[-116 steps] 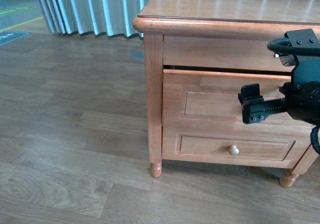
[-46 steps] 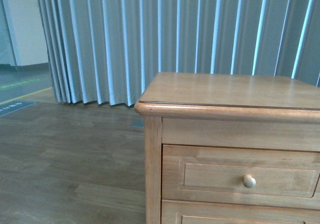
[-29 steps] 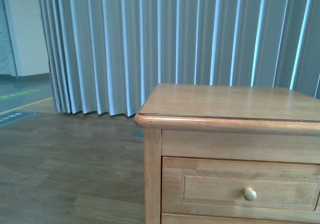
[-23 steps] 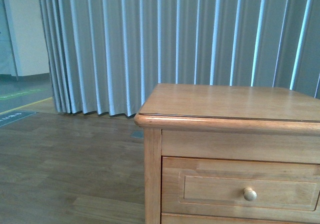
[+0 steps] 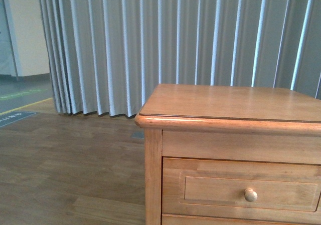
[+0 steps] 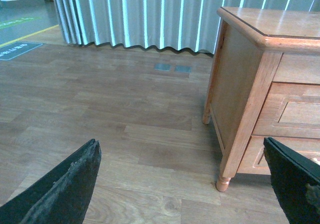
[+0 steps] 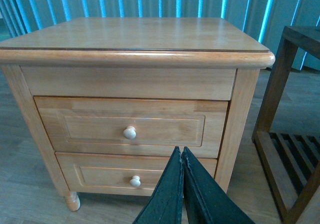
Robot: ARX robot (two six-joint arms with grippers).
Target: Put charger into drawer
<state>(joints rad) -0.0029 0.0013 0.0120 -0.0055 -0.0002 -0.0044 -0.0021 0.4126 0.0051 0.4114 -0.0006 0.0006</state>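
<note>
We faced the honey-brown wooden cabinet point(image 7: 135, 84) with its upper panelled drawer point(image 7: 131, 126) shut, saw no charger anywhere, our left hand point(image 6: 185, 184) spread wide, right hand point(image 7: 181, 184) pinched empty; the charger perhaps never went inside.

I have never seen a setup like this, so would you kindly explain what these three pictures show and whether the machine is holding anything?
This is a robot with two arms, each ending in a gripper and carrying a camera on its wrist. The front view comes from a camera on its body: it shows a wooden cabinet before a grey curtain, with its upper drawer shut. No arm appears there. The left wrist view looks past the left gripper, whose dark fingers stand wide apart over the wood floor, holding nothing. The right wrist view faces the cabinet's front; the right gripper has its fingers pressed together, with nothing seen between them. The cabinet top is bare, and no charger appears anywhere.
</note>
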